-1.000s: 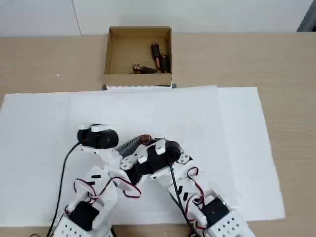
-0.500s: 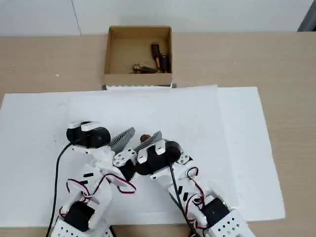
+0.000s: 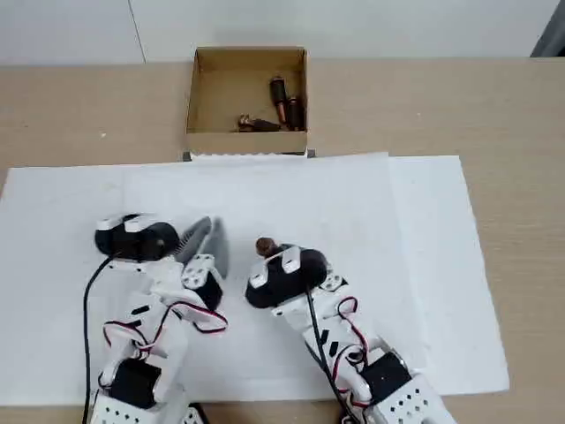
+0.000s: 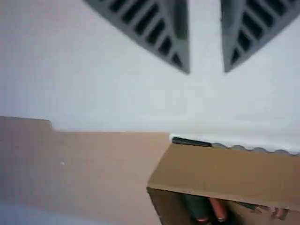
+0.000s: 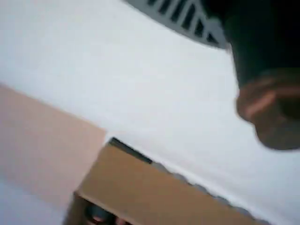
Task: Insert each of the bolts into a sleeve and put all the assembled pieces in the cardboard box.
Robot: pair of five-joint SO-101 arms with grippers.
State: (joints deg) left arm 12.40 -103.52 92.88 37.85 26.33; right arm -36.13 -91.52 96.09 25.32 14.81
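Observation:
My right gripper (image 3: 267, 251) is shut on a dark sleeve with a copper-brown bolt in it (image 3: 263, 246), held just above the white paper near the table's middle. In the right wrist view the same piece (image 5: 265, 105) hangs below a grey finger (image 5: 183, 16). My left gripper (image 3: 207, 231) stands a little to the left of the piece, apart from it. Its two grey fingers (image 4: 154, 23) are open with only paper between them. The cardboard box (image 3: 206, 97) sits at the far edge of the paper and holds several brown assembled pieces (image 3: 282, 104).
A large white paper sheet (image 3: 371, 230) covers the table's near half, with bare wood (image 3: 424, 106) around the box. The box's near wall (image 4: 234, 171) faces both grippers, and a dark strip (image 4: 190, 142) lies at its foot.
My left gripper has let go of the piece, drawn away to the left and swung to face the box. The right gripper keeps the piece and has shifted slightly.

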